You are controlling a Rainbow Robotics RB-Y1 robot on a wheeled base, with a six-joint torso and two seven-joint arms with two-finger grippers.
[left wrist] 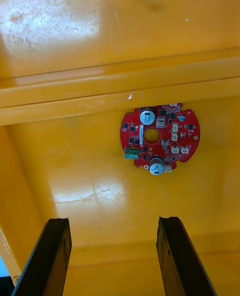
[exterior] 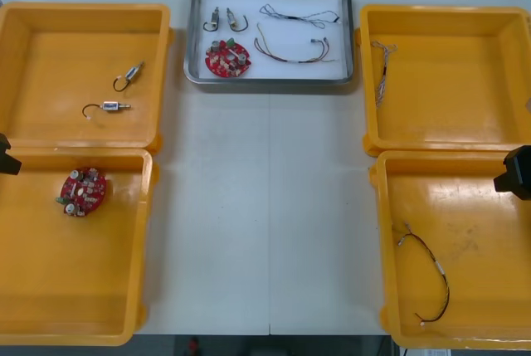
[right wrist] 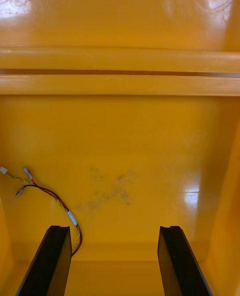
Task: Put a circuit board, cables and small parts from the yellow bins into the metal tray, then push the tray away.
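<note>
Left gripper (left wrist: 114, 221) and right gripper (right wrist: 114, 228) are each showing two matte black, flat, slab-like fingers (left wrist: 50, 256) with squared tips, while right arm (exterior: 516, 172) and left arm (exterior: 5, 158) are showing black angular housings.

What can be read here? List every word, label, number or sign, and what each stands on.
None is legible.
The red circuit board ahead of the open left gripper: any print is too small to read.
The second circuit board in the metal tray: too small to read.
The yellow bins: no marking visible.
The red and yellow cable by the open right gripper: no tag visible.
</note>
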